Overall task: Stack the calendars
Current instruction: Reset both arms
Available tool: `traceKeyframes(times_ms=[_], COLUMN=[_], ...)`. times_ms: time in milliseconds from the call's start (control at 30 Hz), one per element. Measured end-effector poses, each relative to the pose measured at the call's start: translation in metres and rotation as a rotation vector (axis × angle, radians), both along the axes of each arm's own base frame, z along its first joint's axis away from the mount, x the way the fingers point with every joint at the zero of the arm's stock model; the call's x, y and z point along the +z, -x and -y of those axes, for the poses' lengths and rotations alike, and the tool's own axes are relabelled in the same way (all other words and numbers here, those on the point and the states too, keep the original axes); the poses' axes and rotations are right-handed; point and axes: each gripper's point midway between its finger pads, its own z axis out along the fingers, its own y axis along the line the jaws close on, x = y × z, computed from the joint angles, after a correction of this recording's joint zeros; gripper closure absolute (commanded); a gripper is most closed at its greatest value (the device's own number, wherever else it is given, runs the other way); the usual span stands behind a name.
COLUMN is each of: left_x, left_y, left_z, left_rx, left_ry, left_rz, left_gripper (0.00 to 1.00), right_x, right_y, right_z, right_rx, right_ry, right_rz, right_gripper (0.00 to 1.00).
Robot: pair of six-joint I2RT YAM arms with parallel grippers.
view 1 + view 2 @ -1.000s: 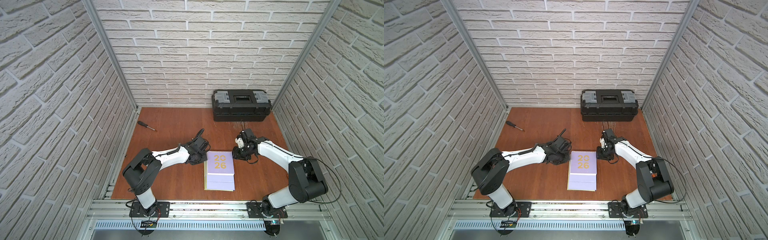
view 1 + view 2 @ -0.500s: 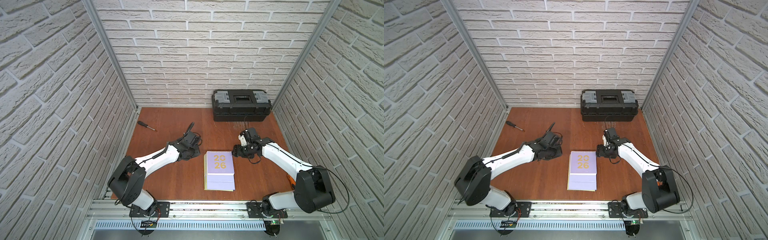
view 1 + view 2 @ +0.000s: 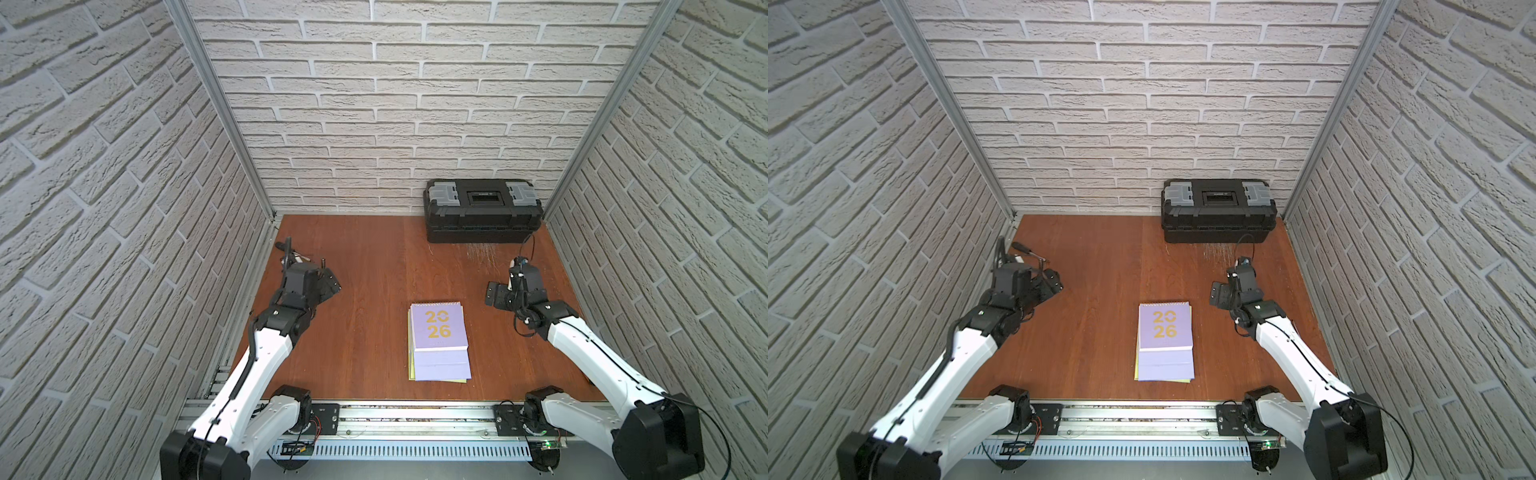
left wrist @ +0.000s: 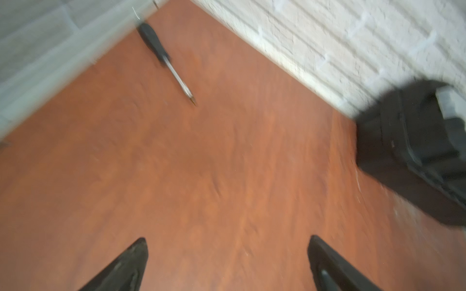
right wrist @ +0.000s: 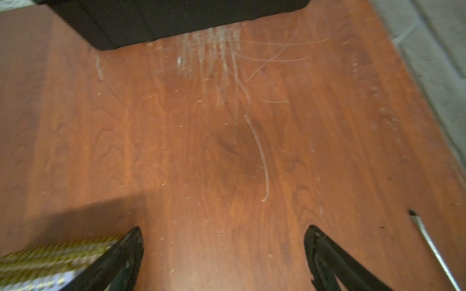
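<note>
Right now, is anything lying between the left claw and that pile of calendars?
No. Between the left gripper and the calendars the table is bare wood, as both top views show.

Found calendars (image 3: 438, 340) stacked at centre of table (image 3: 374, 257); logged toolbox (image 3: 484, 210) at 1 o'clock from them, against back wall (image 3: 395, 124); noted screwdriver (image 4: 167, 63) at 10 o'clock, beside left wall (image 3: 124, 208).

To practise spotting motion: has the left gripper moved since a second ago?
Yes: the left gripper drew away from the stack, toward the screwdriver.
</note>
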Motion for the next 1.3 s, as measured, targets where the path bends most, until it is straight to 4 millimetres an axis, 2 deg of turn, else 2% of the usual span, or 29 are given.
traceKeyframes(times_ms=[133,267,400,500,600,767,833,933,1033,1133,1200,1300], left_x=[-0.005,-0.013,-0.019,-0.03,-0.051,-0.088,-0.102,-0.119,-0.112,-0.102,-0.106,-0.112], left_y=[0.008,0.005,-0.006,-0.016,-0.023,-0.045,-0.052,-0.048,-0.05,-0.055,-0.058,-0.063], left_z=[-0.025,-0.042,-0.057,-0.069,-0.077,-0.076,-0.073,-0.069,-0.066,-0.062,-0.06,-0.061], left_rx=[0.025,0.043,0.082,0.115,0.128,0.08,0.049,0.003,-0.012,-0.036,-0.062,-0.092], left_ry=[-0.175,-0.36,-0.491,-0.554,-0.602,-0.685,-0.708,-0.718,-0.705,-0.682,-0.667,-0.642], left_rz=[0.142,0.193,0.189,0.173,0.147,0.107,0.105,0.092,0.15,0.222,0.231,0.206], left_gripper=[0.02,0.02,0.02,0.02,0.02,0.02,0.02,0.02,0.02,0.02,0.02,0.02], right_x=[-0.018,-0.012,-0.011,-0.024,-0.037,-0.045,-0.041,-0.032,-0.03,-0.06,-0.069,-0.037], right_y=[0.006,-0.011,-0.033,-0.04,-0.043,-0.045,-0.045,-0.048,-0.051,-0.047,-0.049,-0.079], right_z=[0.028,0.044,0.053,0.056,0.058,0.059,0.057,0.054,0.049,0.047,0.047,0.047], right_rx=[-0.065,-0.101,-0.118,-0.112,-0.092,-0.079,-0.073,-0.063,-0.037,-0.007,0.001,-0.008], right_ry=[0.141,0.228,0.274,0.285,0.282,0.255,0.25,0.242,0.235,0.245,0.242,0.239], right_rz=[0.05,0.126,0.206,0.238,0.26,0.32,0.351,0.41,0.472,0.411,0.338,0.406], right_gripper=[0.01,0.01,0.01,0.01,0.01,0.01,0.0,0.0,0.0,0.0,0.01,0.01])
